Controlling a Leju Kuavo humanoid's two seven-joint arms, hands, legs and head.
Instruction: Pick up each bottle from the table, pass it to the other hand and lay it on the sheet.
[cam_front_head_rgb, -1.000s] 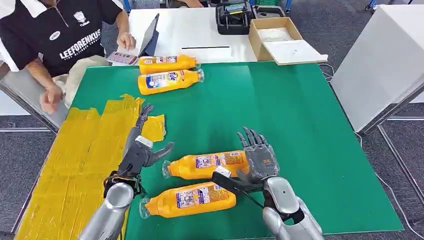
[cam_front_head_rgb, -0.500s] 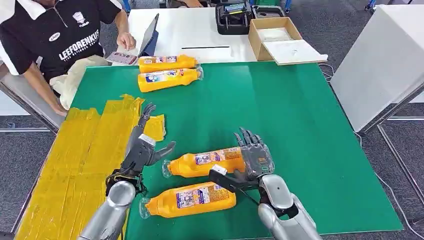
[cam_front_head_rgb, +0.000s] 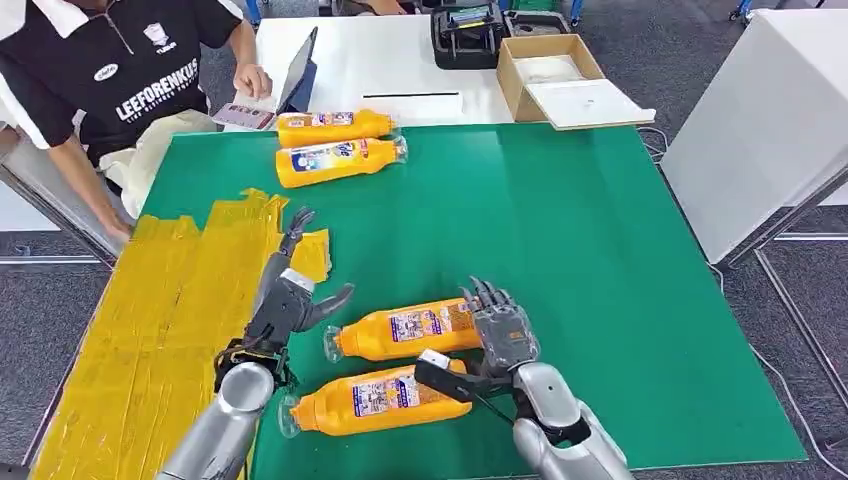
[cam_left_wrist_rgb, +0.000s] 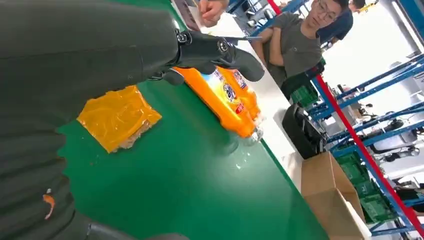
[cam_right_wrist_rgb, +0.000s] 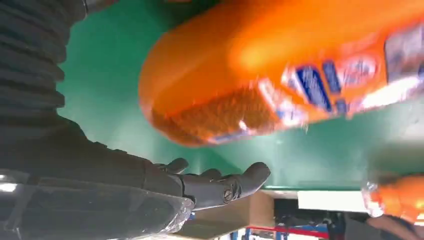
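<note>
Bottle (cam_front_head_rgb: 405, 331) base behind right hand (cam_front_head_rgb: 500, 335)

A lab or workshop: blue metal shelving racks (cam_left_wrist_rgb: 380, 135), white worktables (cam_front_head_rgb: 400, 70), grey carpet floor (cam_front_head_rgb: 700, 50).

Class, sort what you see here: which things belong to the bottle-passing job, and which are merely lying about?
Belong to the job:
near orange bottles and
far orange bottles and
yellow sheet
left hand, open
right hand, open beside a bottle

Lying about:
cardboard box
black case
tablet
</note>
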